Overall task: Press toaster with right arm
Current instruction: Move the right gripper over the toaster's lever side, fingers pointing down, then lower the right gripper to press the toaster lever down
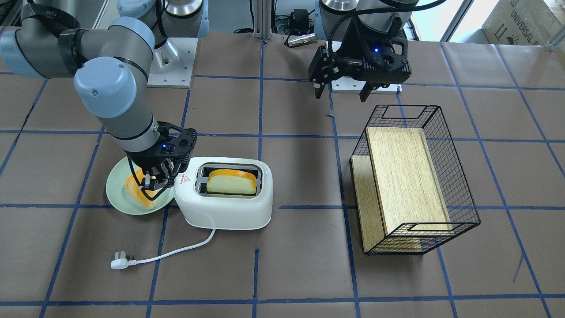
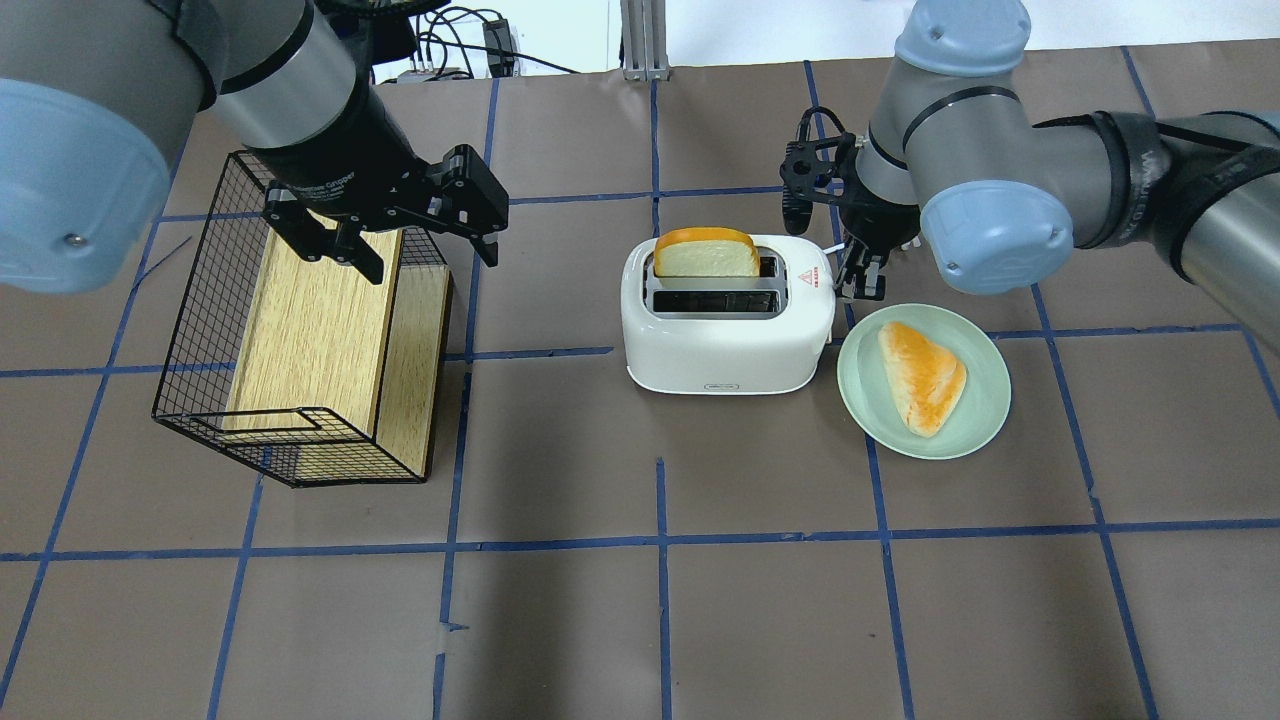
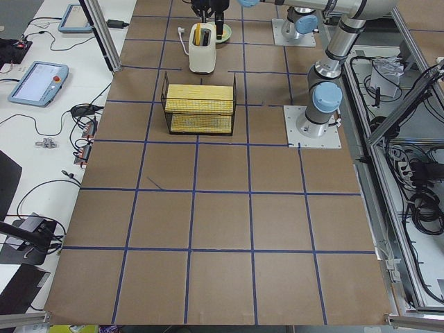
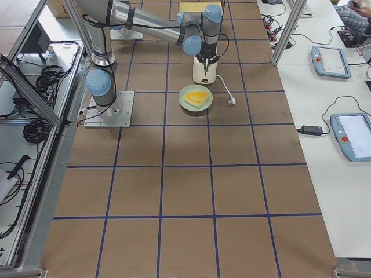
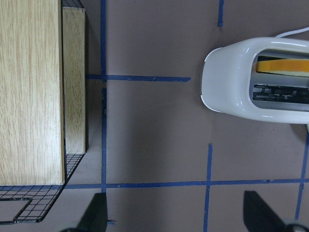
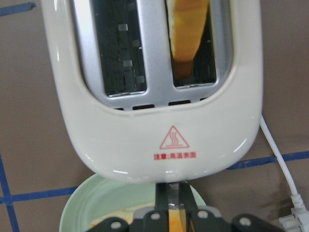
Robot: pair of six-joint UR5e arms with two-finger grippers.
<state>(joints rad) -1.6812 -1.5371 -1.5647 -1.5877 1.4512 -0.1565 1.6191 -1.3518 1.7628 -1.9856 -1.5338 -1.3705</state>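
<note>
The white toaster (image 1: 225, 203) stands mid-table, with its red triangle label (image 6: 174, 139) at the end facing the right arm. A slice of bread (image 1: 231, 182) stands high in one slot and the other slot is bare. My right gripper (image 1: 155, 183) is shut, fingers close together, and hangs right at the toaster's label end, over the plate's edge. It also shows in the overhead view (image 2: 860, 280) and the right wrist view (image 6: 173, 193). The lever knob is hidden under the fingers. My left gripper (image 1: 342, 90) is open and empty, above the basket's rim (image 2: 425, 250).
A pale green plate (image 2: 985, 400) holding a toast slice (image 2: 922, 375) touches the toaster's label end. The white cord and plug (image 1: 120, 263) trail over the table. A black wire basket (image 1: 459, 176) holding a wooden box (image 1: 406, 176) lies on the left arm's side.
</note>
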